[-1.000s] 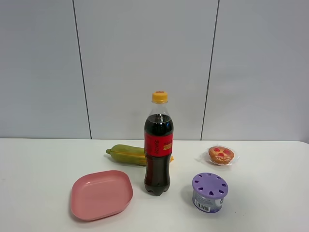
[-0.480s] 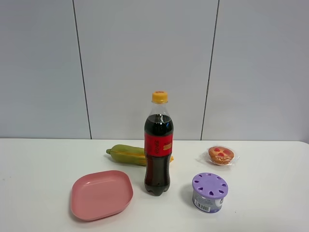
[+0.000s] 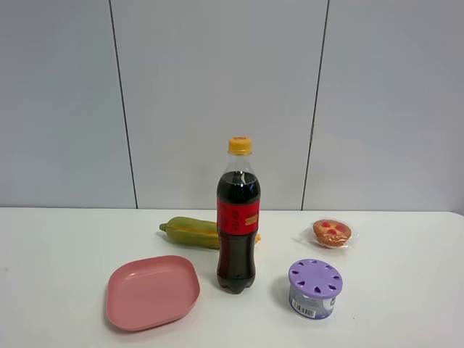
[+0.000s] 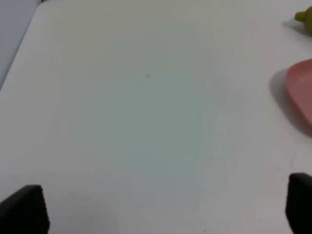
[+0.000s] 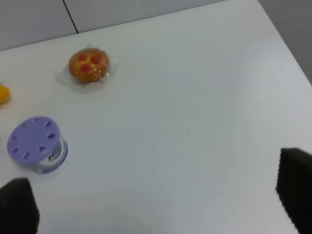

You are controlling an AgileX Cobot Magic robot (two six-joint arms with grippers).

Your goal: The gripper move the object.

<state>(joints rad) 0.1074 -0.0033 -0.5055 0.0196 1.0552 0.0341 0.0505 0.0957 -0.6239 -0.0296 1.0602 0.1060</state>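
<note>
The cola bottle (image 3: 238, 217), tall with a red label and orange-yellow cap, stands upright at the middle of the white table (image 3: 65, 246) in the exterior high view. It shows in neither wrist view. Neither arm shows in the exterior view. The left gripper (image 4: 165, 207) is open over bare table, its black fingertips (image 4: 24, 209) wide apart, with the pink plate's edge (image 4: 301, 90) to one side. The right gripper (image 5: 156, 207) is open and empty, its fingertips (image 5: 295, 195) wide apart, apart from the purple-lidded canister (image 5: 36, 144).
A pink plate (image 3: 152, 291) lies left of the bottle. A green-yellow fruit (image 3: 194, 232) lies behind it. A purple-lidded canister (image 3: 315, 288) stands to the bottle's right. A wrapped pastry (image 3: 333, 233) (image 5: 87, 65) lies at the back right. The table's right edge (image 5: 285, 44) is near.
</note>
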